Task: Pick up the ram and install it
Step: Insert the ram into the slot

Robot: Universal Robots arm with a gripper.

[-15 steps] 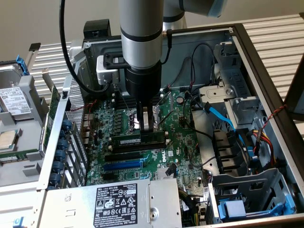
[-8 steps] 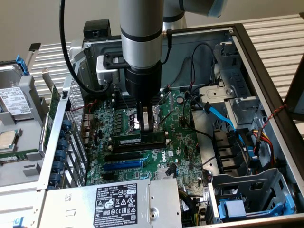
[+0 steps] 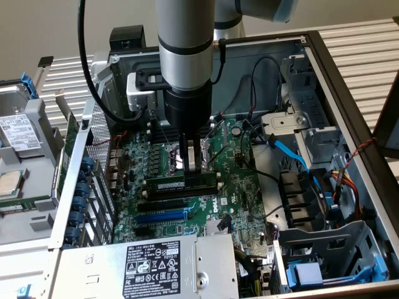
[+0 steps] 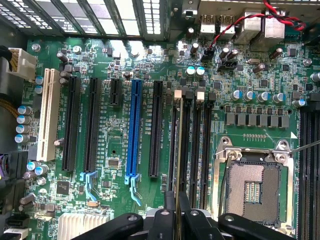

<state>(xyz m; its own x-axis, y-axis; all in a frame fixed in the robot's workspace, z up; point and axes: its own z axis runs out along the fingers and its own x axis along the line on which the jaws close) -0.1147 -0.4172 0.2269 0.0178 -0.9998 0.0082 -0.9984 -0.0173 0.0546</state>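
Fingers [image 3: 184, 154] are clamped on the ram [image 3: 181, 182], held edge-down over the black memory slot [image 4: 175, 107] just beside the CPU socket [image 4: 252, 186], so watch for tilt or offset, which I judge could jam or bend it.

Green motherboard [image 4: 112, 192]: one blue slot [image 4: 133, 130], black slots [image 4: 71, 125] beside it, one white slot [image 4: 47, 115]. Dark-green ram [image 3: 165, 183] on it, whitish label; black hand [image 3: 194, 168].
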